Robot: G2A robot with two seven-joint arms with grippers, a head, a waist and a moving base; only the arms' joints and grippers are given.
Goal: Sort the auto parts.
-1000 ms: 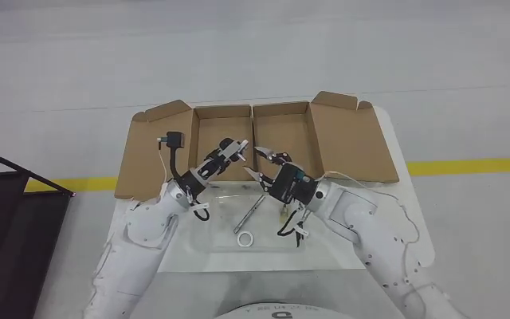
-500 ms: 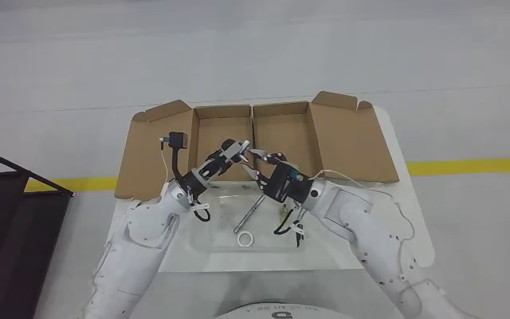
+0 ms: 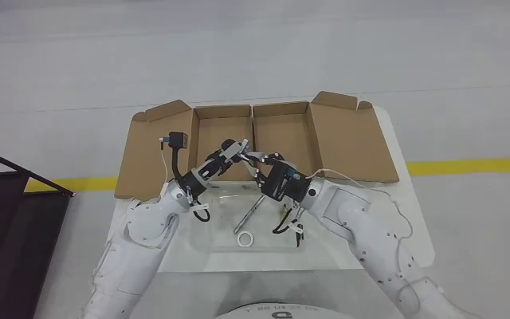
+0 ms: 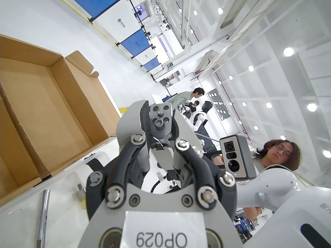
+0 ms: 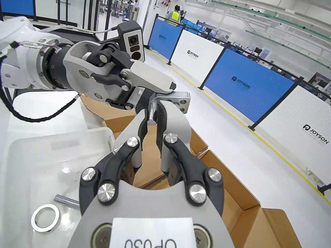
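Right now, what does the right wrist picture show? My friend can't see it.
The left pincer holds a metal bracket, and the right pincer is at its pin. Nearby are a metal ring in a clear tray and cardboard boxes.

We find two boxes side by side at the far side of the table [image 3: 402, 211], the left box [image 3: 219, 135] touching the right box [image 3: 280, 137] along one wall. In front of them, nearer the robot, lies a tray [image 3: 213, 238]. In it a rod [image 3: 250, 212] lies aslant, a ring [image 3: 245, 238] just beside its near end, a bolt [image 4: 81, 191] close by. Above the tray's far edge the left gripper [image 3: 239, 148] clamps a block [image 4: 160, 109]. The right gripper [image 3: 259, 162] meets it at a pin [image 5: 151, 109].
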